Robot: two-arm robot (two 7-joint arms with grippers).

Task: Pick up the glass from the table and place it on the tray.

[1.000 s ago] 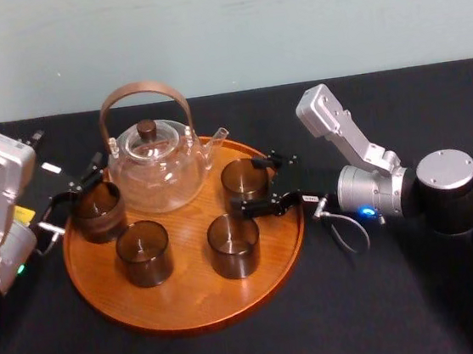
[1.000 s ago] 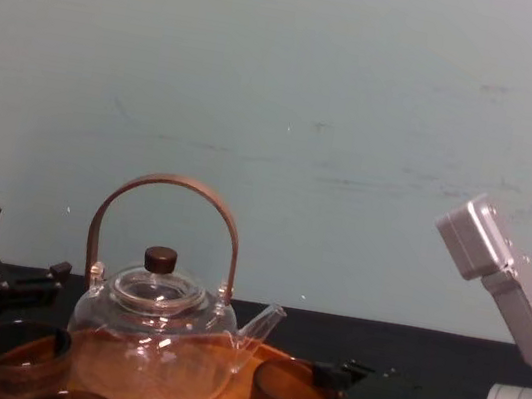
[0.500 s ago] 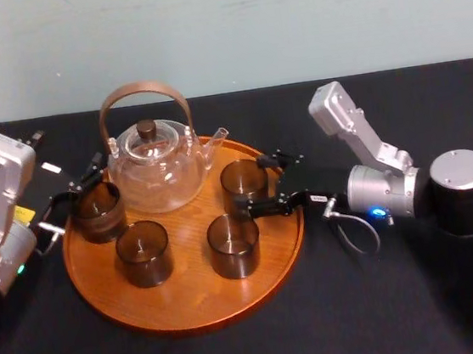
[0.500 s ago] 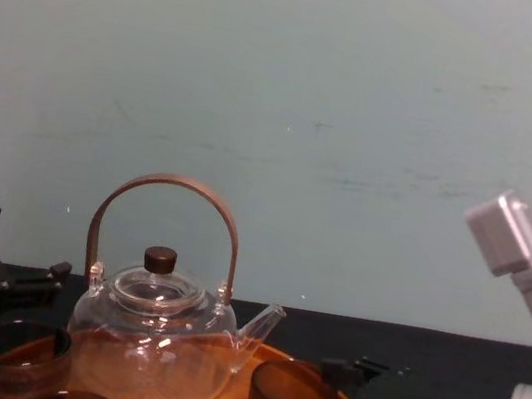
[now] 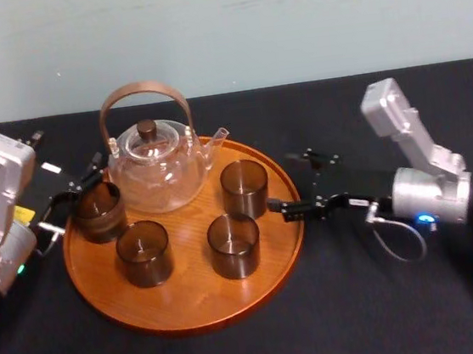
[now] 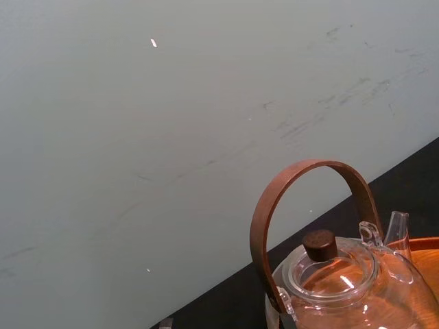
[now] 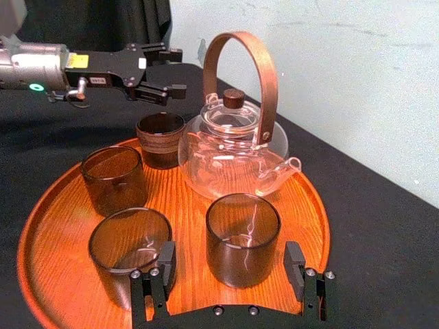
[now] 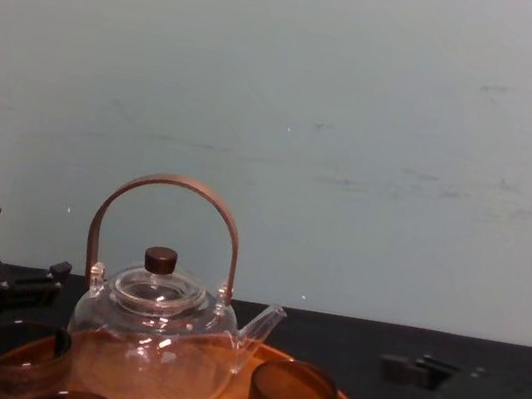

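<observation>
Since the glass (image 5: 245,188) stands upright on the tray (image 5: 197,314), on its right side near the rim and close to the spout of the teapot (image 5: 155,167), placing looks done and the step is backing out. At the tray's right rim the right gripper (image 5: 292,182) has fingers spread, free of the glass. Pull straight back, jaws wide, high enough to clear the rim, no swing toward the neighbouring glass (image 5: 234,246). At the tray's left edge the left gripper (image 5: 74,194) is idle, fingers spread.
</observation>
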